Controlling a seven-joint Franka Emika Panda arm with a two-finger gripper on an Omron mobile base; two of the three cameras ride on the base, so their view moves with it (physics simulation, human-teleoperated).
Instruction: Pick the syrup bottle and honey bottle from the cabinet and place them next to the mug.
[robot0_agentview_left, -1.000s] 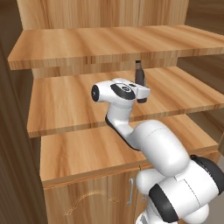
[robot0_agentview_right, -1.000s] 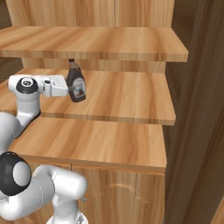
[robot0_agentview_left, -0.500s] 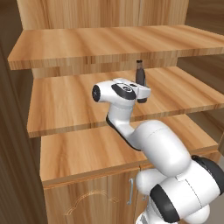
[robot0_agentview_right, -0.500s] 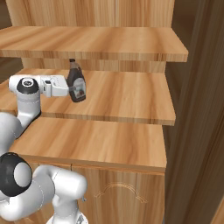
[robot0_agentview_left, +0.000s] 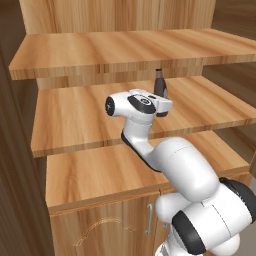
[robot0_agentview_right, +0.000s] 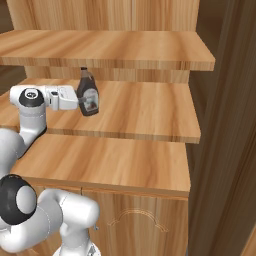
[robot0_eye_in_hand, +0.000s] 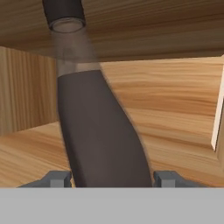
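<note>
Fingertips of the gripper (robot0_eye_in_hand: 111, 178) flank the syrup bottle (robot0_agentview_right: 88, 93), seemingly clamping it; its base shows below the gripper.

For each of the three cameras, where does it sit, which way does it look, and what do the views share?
Left base view: behind the arm's left, looking forward and down at the cabinet; the arm rises lower right.
Right base view: behind its right, same shelves; the arm rises lower left.
Hand view: on the hand, looking along the fingers at the syrup bottle.
Shared: the syrup bottle.
</note>
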